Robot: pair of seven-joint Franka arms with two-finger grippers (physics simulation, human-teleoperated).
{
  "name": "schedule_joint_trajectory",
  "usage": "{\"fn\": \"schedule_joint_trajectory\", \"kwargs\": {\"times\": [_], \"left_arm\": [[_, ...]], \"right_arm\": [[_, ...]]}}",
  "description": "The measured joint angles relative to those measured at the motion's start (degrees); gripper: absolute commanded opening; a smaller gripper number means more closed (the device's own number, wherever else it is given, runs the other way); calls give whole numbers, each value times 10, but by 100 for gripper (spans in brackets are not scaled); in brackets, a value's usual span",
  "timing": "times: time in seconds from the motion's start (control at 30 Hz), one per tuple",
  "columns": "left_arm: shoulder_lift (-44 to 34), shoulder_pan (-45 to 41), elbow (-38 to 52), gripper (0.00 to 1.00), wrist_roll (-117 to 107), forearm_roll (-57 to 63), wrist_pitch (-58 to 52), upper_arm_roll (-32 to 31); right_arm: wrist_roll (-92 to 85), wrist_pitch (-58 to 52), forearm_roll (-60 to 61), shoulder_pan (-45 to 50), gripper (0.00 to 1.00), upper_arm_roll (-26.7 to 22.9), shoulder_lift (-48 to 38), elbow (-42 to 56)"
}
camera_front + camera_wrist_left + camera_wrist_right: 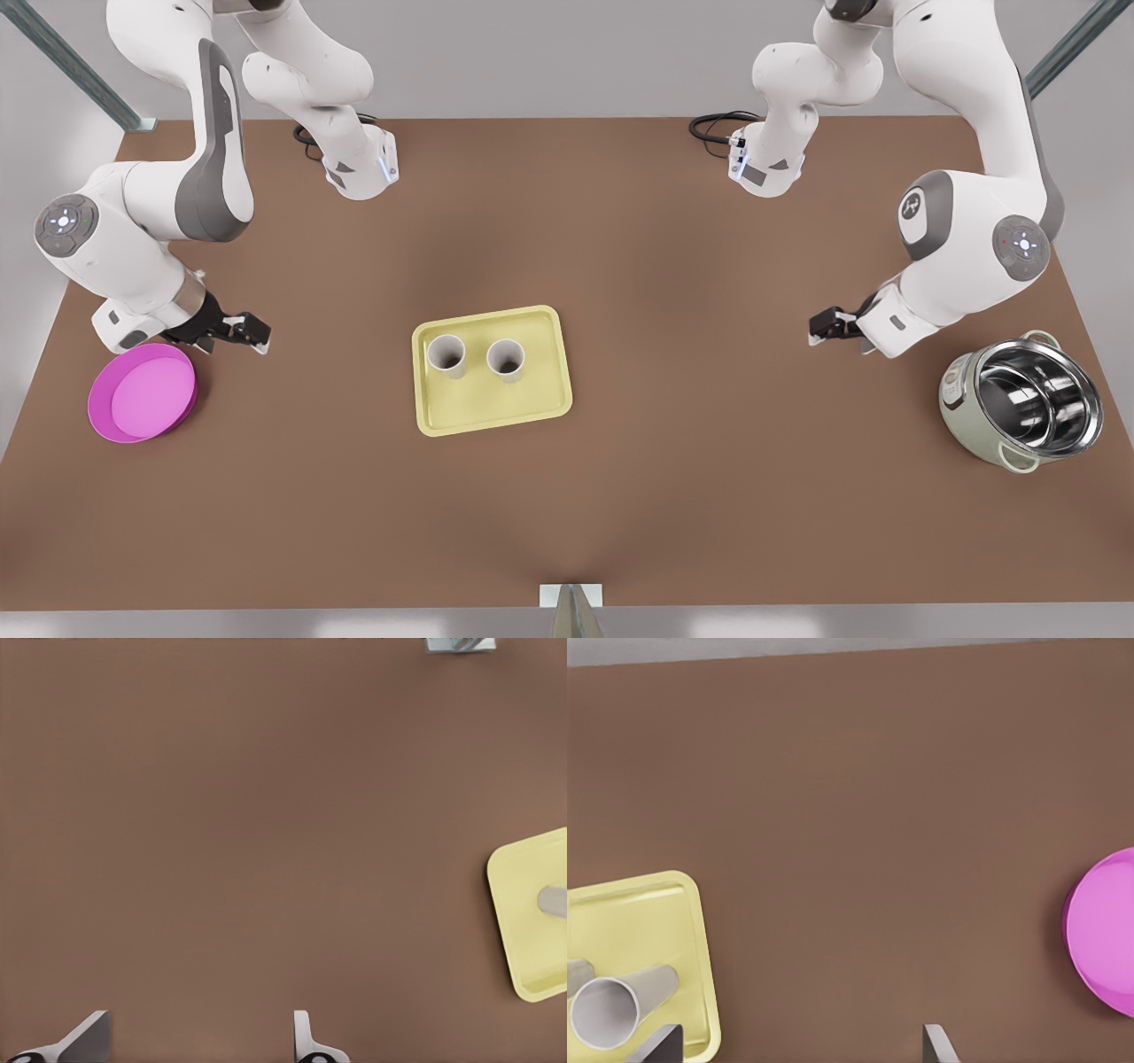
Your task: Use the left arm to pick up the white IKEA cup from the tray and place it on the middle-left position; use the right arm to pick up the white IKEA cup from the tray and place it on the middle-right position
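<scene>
The tray [496, 416] holds 2 upright white cups: one cup [446, 354] nearer the right gripper [255, 335], the other cup [506, 359] nearer the left gripper [817, 329]. Both grippers hang spread wide, well apart from the tray. Each should probably approach from its own side, straddling 1 wall, clear of the neighbour.

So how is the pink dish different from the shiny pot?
The magenta dish is flat, shallow and plain plastic-looking; the pot is deep, with a mirror-like metal inside and a pale green outside. The dish lies level beside the right hand, at the front view's left; the pot is tipped toward the camera at the right. Both are round and empty.
</scene>
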Motion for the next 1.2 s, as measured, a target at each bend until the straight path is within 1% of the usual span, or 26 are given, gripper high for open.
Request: {"fn": "schedule_joint_trajectory", "kwargs": {"times": [0.1,0.13,0.2,0.3,0.33,0.4,0.47,0.57,0.6,0.77,1.0,1.07,1.2], "left_arm": [[1,-9,0,100,2,7,4,-1],[2,-31,1,100,0,21,4,-2],[4,-99,2,100,-16,39,1,-16],[34,-252,4,99,-70,55,3,-27],[56,-290,4,100,-93,65,11,-27],[121,-342,47,100,-148,83,26,-28],[180,-361,88,100,-203,92,54,-31],[258,-382,157,100,-279,101,103,-33],[276,-383,173,100,-301,102,115,-33],[325,-396,191,100,-396,106,188,-33],[412,-397,296,100,-492,132,243,-27],[422,-397,306,100,-513,140,248,-25],[419,-404,296,98,-543,171,235,-27]], "right_arm": [[1,3,-1,1,100,1,2,1],[1,3,-1,8,100,1,3,5],[2,3,-2,51,100,0,11,14],[3,3,-1,176,100,1,34,30],[2,3,0,205,100,2,41,33],[0,6,1,218,100,15,70,38],[-5,29,17,213,100,28,88,16],[-16,97,39,206,100,32,105,-56],[-19,119,43,205,100,32,112,-67],[-39,193,53,198,100,32,145,-79],[-75,232,58,184,100,32,160,-102],[-91,237,88,183,100,32,160,-116],[-118,241,121,184,100,33,159,-134]]}}
